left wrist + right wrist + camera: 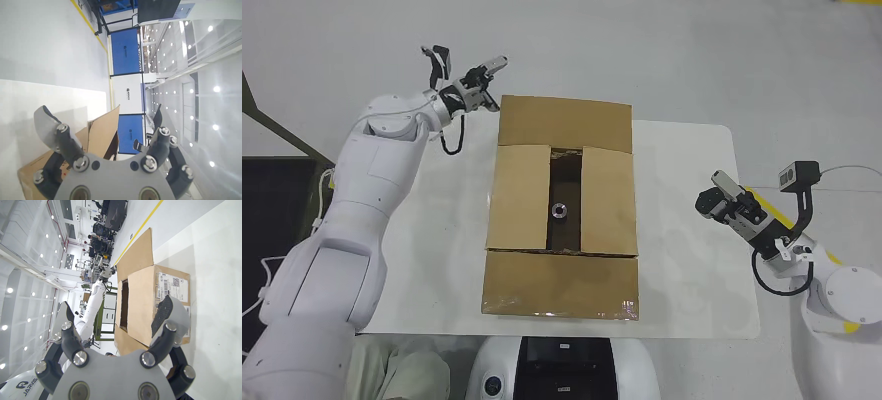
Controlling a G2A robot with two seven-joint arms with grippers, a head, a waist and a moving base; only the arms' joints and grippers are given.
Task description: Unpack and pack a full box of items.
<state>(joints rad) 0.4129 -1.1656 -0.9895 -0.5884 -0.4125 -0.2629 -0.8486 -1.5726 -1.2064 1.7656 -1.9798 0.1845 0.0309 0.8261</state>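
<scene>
**Box** [519, 197]: cardboard, mid-counter [682, 260]. The far flap [564, 122] and near flap [560, 282] are folded outward. The two side flaps lean in over the mouth and leave a narrow slot down the middle.

**Contents:** one small metal ring [559, 210] lies on the box floor, seen through the slot. The rest of the inside is hidden under the flaps.

**Left pincer** [486, 74]: jaws wide and empty, raised just beside the box's far left corner.

**Right pincer** [712, 193]: jaws wide and empty, over the counter's right part and well apart from the box.

**Hazards, as judged:**
- **Slot too narrow for spread jaws.** A reach straight down would likely catch the side-flap edges and press them into the box or crease them.
- **Box unbraced.** A one-sided push on a flap may slide or turn the light carton on the smooth counter, with the other arm too far off to steady it.
- **Far flap near the left pincer.** A careless descent could snag its raised edge and tip the box — or drag it.
- **Ring small, low and deep.** Fingertips may strike the floor before closing, or the ring may skid away under a flap.
- **Both arms in the slot at once.** Collision is likely, so the flaps should probably be opened first, one side each.
</scene>
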